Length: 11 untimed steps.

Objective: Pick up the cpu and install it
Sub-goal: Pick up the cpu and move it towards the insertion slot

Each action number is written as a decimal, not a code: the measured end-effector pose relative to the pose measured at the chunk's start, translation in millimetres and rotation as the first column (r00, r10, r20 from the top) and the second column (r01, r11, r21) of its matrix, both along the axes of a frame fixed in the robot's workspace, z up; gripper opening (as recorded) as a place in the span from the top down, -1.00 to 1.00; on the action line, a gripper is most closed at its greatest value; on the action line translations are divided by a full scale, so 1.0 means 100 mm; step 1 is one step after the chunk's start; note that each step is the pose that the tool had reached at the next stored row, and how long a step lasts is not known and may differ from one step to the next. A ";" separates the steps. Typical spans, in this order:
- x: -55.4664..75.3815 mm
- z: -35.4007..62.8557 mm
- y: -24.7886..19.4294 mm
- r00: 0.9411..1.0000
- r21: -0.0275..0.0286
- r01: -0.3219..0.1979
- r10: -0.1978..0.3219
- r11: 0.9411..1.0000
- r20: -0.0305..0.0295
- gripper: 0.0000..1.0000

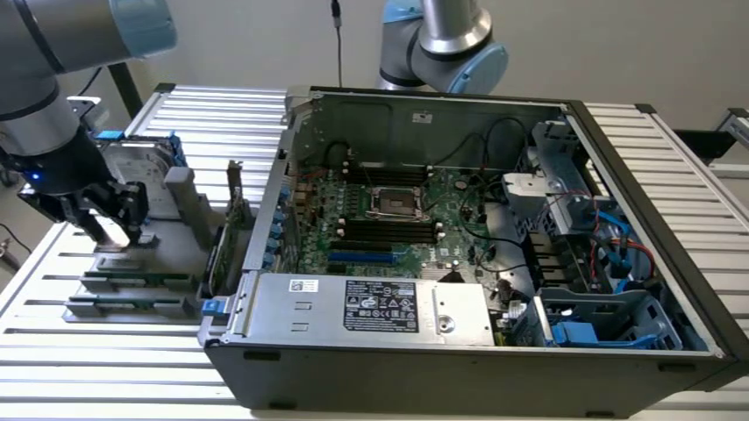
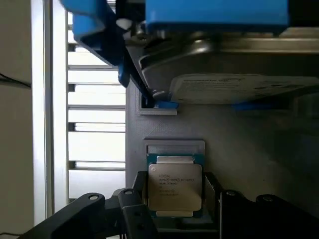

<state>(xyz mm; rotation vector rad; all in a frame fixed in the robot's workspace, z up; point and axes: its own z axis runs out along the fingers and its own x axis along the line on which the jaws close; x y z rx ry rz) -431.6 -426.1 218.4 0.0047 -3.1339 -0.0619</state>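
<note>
1. Counter (image 1: 702,175): white slatted metal. It carries the whole set-up.
2. Computer case (image 1: 445,377): dark, lying on its side with the panel off. It takes up the middle and the exterior view's right.
3. Robot arm (image 1: 47,132): grey, reaching down at the exterior view's left, outside the case.
4. Motherboard (image 1: 457,237): green, flat on the case floor, with black cables across it.
5. Power supply (image 1: 363,307): silver box with a label, along the near edge of the case.
6. Parts holder (image 1: 175,237) (image 2: 239,149): grey, on the counter just beside the case's left wall.
7. Hard drive (image 1: 135,162) (image 2: 239,84): silver, in a blue frame, standing on edge at the holder's far end.
8. Tool (image 1: 114,235) (image 2: 177,175): just above the holder, in front of the hard drive. In the wrist view its black fingers (image 2: 141,194) sit against two opposite side edges of the chip, pinching it.
9. Memory sticks (image 1: 135,282): two long green strips lying in the near part of the holder.
10. CPU socket (image 1: 392,203): square metal frame with a dark centre, mid-motherboard, well apart from the tool.
11. cpu (image 2: 174,186): silver-grey lid with printed lettering and a thin green rim. It is held above a shallow recess of the holder, between the fingers, near the hard drive.
</note>
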 end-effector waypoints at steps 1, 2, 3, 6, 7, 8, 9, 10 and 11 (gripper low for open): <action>0.00 0.043 0.000 1.000 0.000 0.000 0.000 1.000 -0.001 -0.09; 0.00 0.088 0.000 1.000 0.000 0.000 0.000 1.000 -0.002 -0.09; 0.00 0.134 0.000 1.000 0.000 0.000 0.000 1.000 -0.003 -0.09; 0.01 0.268 0.000 1.000 0.000 0.000 0.000 1.000 -0.006 -0.09; 0.01 0.315 0.000 1.000 0.000 0.000 0.000 1.000 -0.007 -0.09; 0.02 0.364 0.000 1.000 0.000 0.000 0.000 1.000 -0.007 -0.09; 0.02 0.404 0.000 1.000 0.000 0.000 0.000 1.000 -0.008 -0.09; 0.03 0.452 0.000 1.000 0.000 0.000 0.000 1.000 -0.008 -0.09; 0.04 0.497 0.001 1.000 0.000 0.000 0.000 1.000 -0.008 -0.09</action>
